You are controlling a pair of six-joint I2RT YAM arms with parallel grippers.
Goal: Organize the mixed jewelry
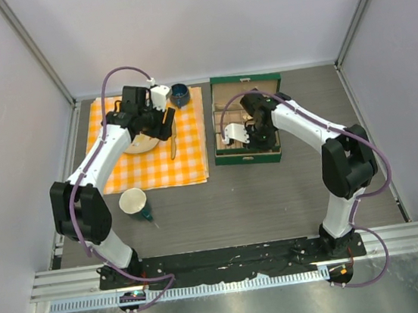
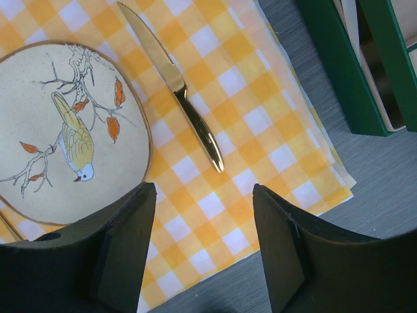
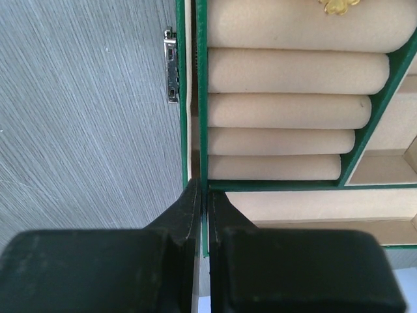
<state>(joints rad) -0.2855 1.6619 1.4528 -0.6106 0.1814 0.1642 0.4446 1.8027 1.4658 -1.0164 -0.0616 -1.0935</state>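
From the top external camera, your left gripper (image 1: pixel 168 123) hangs over the orange checked cloth (image 1: pixel 195 169), just beside the plate (image 1: pixel 143 143) and the gold knife (image 1: pixel 173 147). A blue bowl (image 1: pixel 179 94) sits at the cloth's far edge, and a cup (image 1: pixel 134 202) stands on the table (image 1: pixel 276 202) just off its near edge. Your right gripper (image 1: pixel 263 141) is down over the green box (image 1: pixel 253 158). The jewelry is too small to pick out here, and you cannot tell either jaw state from this height.

On the left wrist view, your fingers (image 2: pixel 124 248) stand spread wide and released, above the cloth near its corner. The bird-painted plate lies to their left. The knife lies on the cloth between the plate and the box, which shows at the upper right, off the cloth.

On the right wrist view, your fingers (image 3: pixel 189 215) are clenched on the box's thin green wall, with it pinched between their tips. Beyond them, beige rolls (image 3: pixel 287 107) run across one compartment. One small gold piece (image 3: pixel 339 5) of the jewelry rests on the farthest roll, partly cut off by the frame edge. A metal clasp (image 3: pixel 171 65) sits on the box's outer side.
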